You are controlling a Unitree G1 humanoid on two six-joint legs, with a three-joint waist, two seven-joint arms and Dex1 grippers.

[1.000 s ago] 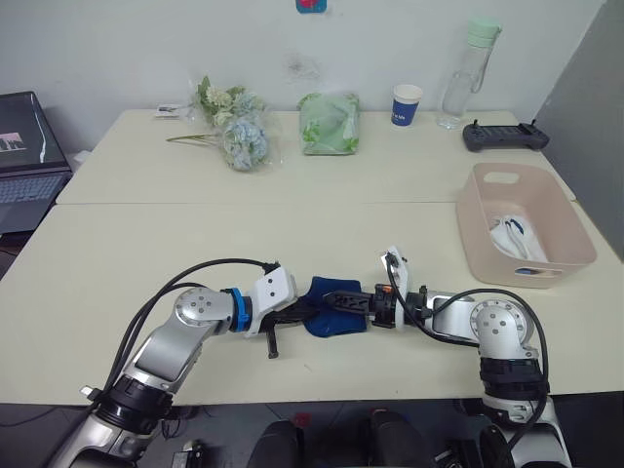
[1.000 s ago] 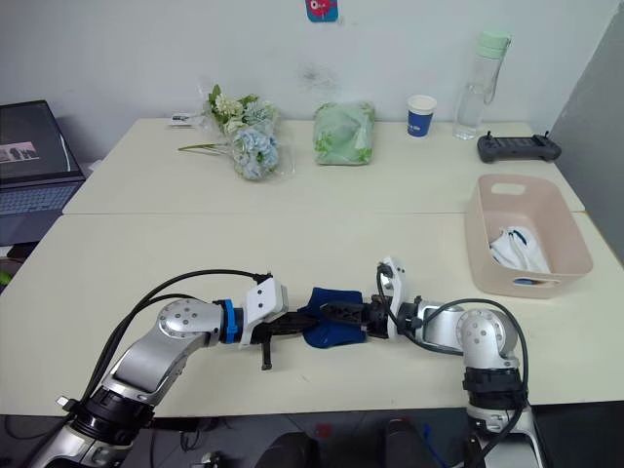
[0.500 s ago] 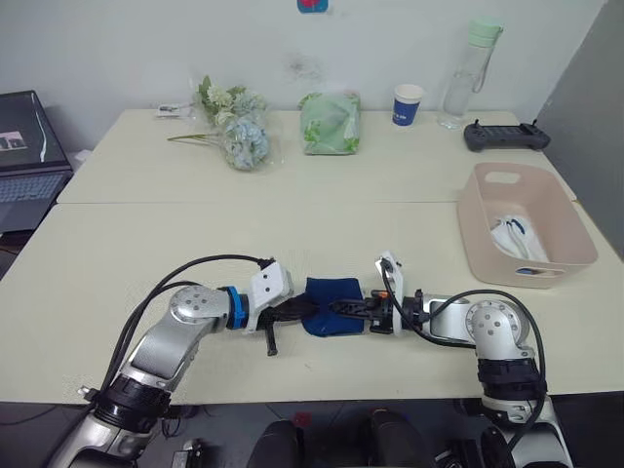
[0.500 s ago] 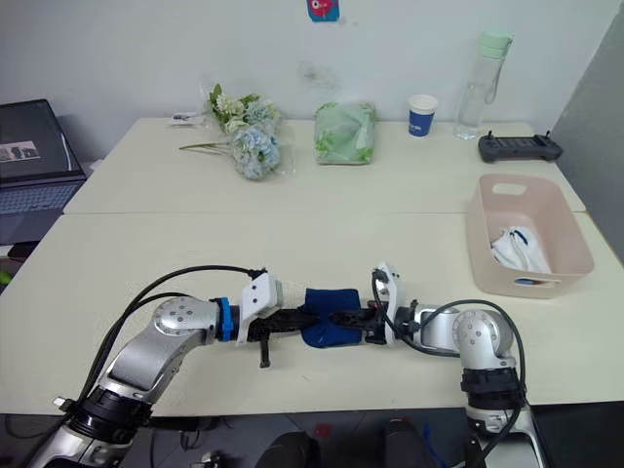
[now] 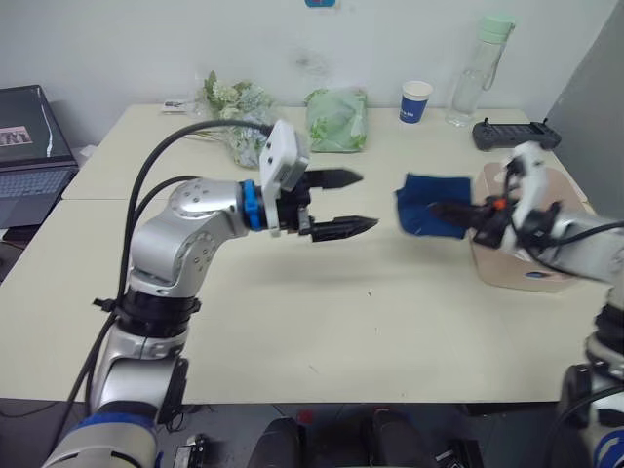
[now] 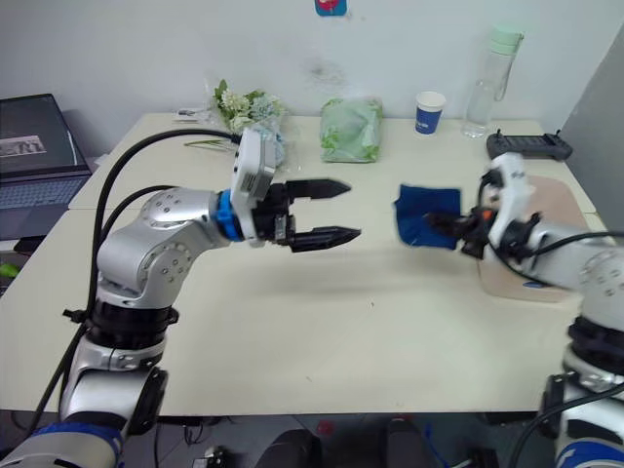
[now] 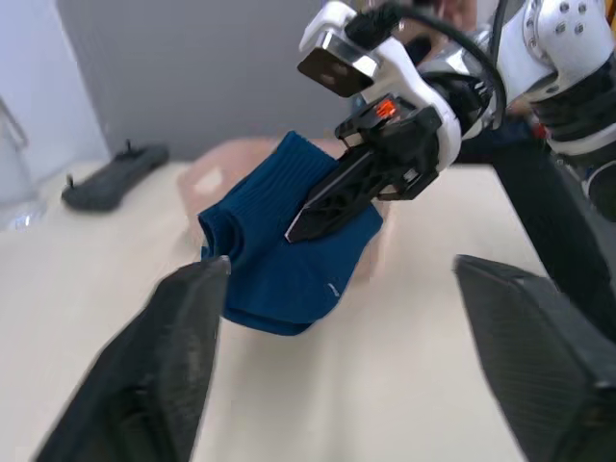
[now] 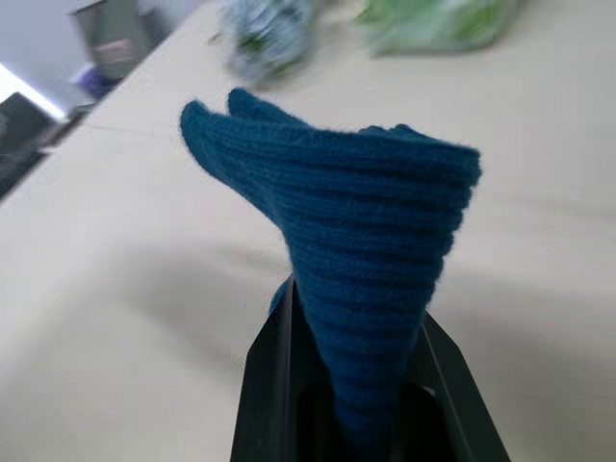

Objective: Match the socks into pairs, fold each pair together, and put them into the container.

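Two soft, limp dark navy knit socks (image 5: 429, 205), folded together, hung pinched mid-fold by the right gripper (image 5: 456, 210) just beside the pale pink rectangular plastic tub (image 5: 561, 283), while the left gripper (image 5: 353, 201) gaped empty.

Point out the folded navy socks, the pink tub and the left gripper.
folded navy socks (image 5: 430, 205), left eye view, middle of the fabric.
pink tub (image 6: 515, 283), right eye view, near wall.
left gripper (image 5: 355, 201), left eye view, midway between the open fingertips.

1 navy sock pr (image 6: 426, 215), 1 tub (image 5: 501, 262), 1 cup (image 6: 429, 112)
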